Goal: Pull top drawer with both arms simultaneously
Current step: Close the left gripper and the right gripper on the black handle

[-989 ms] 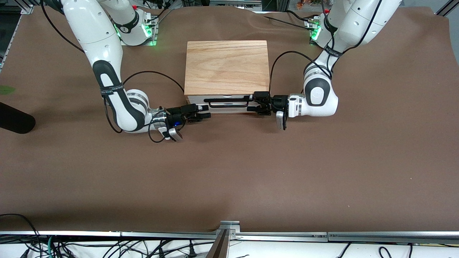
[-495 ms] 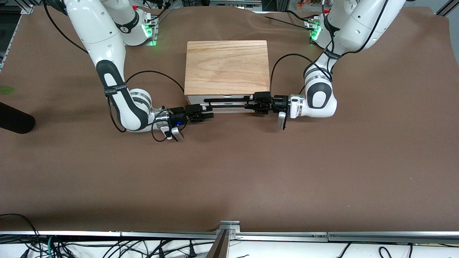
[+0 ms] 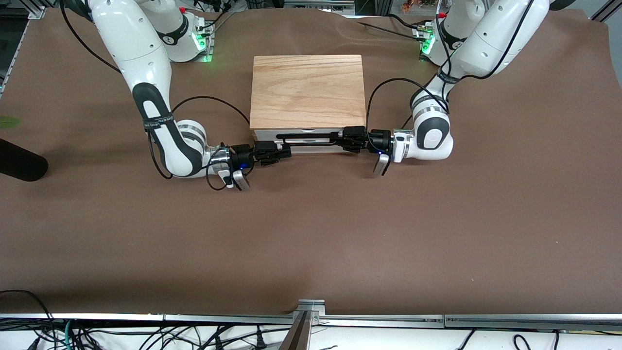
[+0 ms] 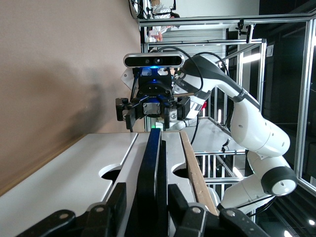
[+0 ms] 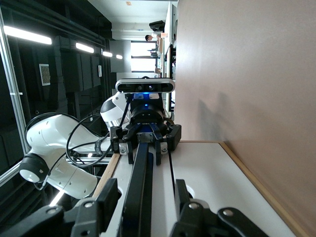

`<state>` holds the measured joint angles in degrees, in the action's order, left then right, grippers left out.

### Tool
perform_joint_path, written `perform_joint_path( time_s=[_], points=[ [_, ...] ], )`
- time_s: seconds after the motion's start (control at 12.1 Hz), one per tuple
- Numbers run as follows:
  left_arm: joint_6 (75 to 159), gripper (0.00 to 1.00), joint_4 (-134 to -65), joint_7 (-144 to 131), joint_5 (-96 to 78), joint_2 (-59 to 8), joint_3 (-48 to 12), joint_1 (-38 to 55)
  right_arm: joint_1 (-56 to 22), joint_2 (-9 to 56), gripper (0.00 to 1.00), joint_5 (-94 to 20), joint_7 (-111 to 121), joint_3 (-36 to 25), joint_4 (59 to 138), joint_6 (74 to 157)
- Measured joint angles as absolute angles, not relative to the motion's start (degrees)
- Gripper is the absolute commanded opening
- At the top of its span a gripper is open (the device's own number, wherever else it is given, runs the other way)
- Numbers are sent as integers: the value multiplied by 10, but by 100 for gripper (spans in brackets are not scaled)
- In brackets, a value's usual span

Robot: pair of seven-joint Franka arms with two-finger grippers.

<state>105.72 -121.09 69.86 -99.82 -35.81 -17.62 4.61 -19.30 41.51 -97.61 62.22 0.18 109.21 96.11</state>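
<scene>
The top drawer is closed under the cabinet's wood top, its white front facing the front camera. Its black wire handle spans the front. My left gripper is at the handle's end toward the left arm; in the left wrist view its fingers stand close on either side of the handle, with a thin gap. My right gripper is at the handle's other end; in the right wrist view it is part open astride the handle.
The lower white front panel sits beneath the top drawer, next to the brown table cover. Both arm bases stand by the table edge farthest from the front camera. A black object lies at the right arm's end.
My right gripper has shifted slightly and partly closed, and still straddles its end of the handle. My left gripper slid slightly along the handle. The drawer has not moved.
</scene>
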Motion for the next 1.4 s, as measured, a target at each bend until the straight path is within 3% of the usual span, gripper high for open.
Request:
perform_joint_path(
  time_s=[0.25, 0.33, 0.58, 0.82, 0.99, 1.4],
  points=[
    [1055, 16, -1216, 699, -1010, -359, -178, 44, -193, 414, 55, -976, 629, 2, 1102, 955],
    [1055, 1, -1217, 699, -1011, -359, -179, 43, -194, 412, 55, -976, 630, 2, 1105, 952],
    [1052, 0, -1217, 699, -1014, -361, -179, 43, -194, 395, 54, -976, 631, 2, 1118, 949],
    [1051, 0, -1217, 684, -1016, -363, -179, 42, -196, 387, 27, -975, 632, 2, 1126, 947],
    [1051, 0, -1216, 679, -1016, -363, -179, 42, -196, 387, 17, -975, 633, 2, 1127, 947],
    [1063, 0, -1213, 651, -1019, -365, -183, 44, -196, 387, 13, -975, 633, 1, 1128, 950]
  ],
)
